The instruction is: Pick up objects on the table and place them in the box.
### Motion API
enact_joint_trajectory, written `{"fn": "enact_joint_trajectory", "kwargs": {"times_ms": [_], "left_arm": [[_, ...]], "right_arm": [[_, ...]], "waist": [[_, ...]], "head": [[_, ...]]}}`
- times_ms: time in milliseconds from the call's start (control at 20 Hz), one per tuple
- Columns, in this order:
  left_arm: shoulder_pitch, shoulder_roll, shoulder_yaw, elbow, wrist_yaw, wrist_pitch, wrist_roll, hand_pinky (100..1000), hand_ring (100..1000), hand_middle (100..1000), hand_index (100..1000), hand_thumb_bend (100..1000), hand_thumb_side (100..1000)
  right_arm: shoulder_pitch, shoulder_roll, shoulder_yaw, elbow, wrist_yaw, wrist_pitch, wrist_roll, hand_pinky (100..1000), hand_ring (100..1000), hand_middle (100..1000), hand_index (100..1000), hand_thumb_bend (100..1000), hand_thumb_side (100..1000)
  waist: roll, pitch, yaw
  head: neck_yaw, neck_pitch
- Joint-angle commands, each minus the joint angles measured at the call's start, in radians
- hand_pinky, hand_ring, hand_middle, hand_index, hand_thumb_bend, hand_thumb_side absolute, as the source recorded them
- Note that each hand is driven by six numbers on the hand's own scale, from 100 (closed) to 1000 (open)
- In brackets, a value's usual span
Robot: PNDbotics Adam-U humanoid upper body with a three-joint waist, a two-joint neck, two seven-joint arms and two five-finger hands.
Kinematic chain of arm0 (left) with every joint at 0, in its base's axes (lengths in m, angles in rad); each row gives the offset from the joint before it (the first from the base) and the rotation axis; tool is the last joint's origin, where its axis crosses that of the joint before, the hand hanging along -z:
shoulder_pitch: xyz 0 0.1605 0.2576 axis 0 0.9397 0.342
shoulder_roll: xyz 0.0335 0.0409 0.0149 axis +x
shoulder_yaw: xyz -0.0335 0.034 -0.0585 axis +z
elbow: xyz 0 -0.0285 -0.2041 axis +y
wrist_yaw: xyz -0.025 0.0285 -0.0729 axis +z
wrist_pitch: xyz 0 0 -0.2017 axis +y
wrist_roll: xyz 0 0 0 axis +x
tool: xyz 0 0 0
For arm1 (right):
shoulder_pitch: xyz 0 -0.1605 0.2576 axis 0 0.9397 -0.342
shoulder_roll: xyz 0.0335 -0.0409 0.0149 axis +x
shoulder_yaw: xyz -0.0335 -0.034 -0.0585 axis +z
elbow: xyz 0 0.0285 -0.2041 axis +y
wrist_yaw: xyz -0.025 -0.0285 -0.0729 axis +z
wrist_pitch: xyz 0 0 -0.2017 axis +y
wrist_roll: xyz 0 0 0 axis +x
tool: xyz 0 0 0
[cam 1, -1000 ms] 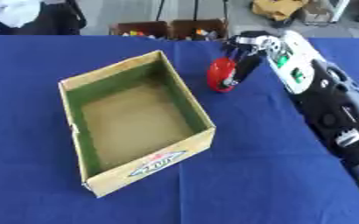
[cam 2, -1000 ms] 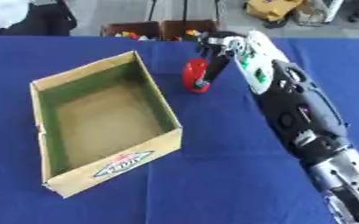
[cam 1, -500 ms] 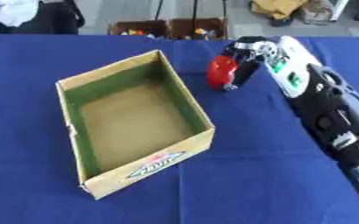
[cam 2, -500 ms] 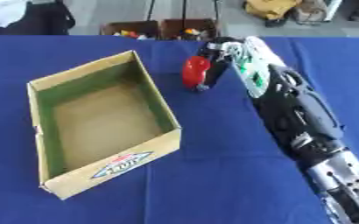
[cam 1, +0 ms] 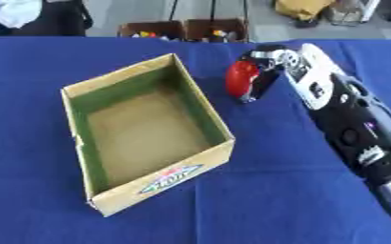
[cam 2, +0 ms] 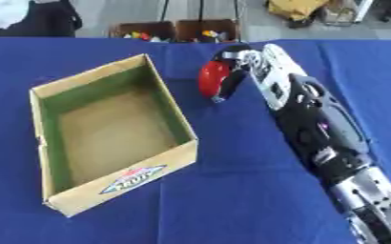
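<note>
Right hand (cam 1: pixel 270 64) fingers curl round red object (cam 1: pixel 241 78), just beside box (cam 1: pixel 200 102)

My right arm (cam 2: pixel 315 128) is showing as a long black shell with a glossy sheen — a white panel is running along its upper side near the wrist, carrying small dark marks I cannot read. Silver metal joints are gleaming at the lower end by the elbow. My right hand (cam 1: pixel 262 66) is looking black with silver fittings — its fingers (cam 1: pixel 253 90) dark and slim.
</note>
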Motion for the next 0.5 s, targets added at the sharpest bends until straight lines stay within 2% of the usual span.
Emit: {"fn": "enact_joint_trajectory", "kwargs": {"times_ms": [50, 300, 500], "left_arm": [[-0.015, 0.011, 0.006, -0.015, 0.002, 0.000, 0.003, 696, 875, 859, 935, 100, 1000], [-0.016, 0.012, 0.007, -0.015, 0.001, 0.001, 0.004, 695, 875, 859, 932, 100, 1000], [-0.015, 0.011, 0.009, -0.015, 0.001, 0.001, 0.008, 703, 878, 859, 929, 100, 1000]], "right_arm": [[-0.008, -0.036, 0.003, -0.031, -0.024, 0.005, 0.007, 739, 763, 816, 909, 552, 153], [-0.003, -0.044, 0.009, -0.036, -0.014, 0.021, 0.000, 678, 706, 772, 857, 509, 100], [-0.002, -0.044, 0.003, -0.032, -0.006, 0.036, -0.022, 648, 674, 735, 813, 456, 100]], "waist": [[-0.012, -0.001, 0.003], [-0.012, 0.000, 0.002], [-0.012, 0.001, 0.002]], "head": [[-0.002, -0.015], [-0.002, -0.013], [-0.003, -0.013]]}}
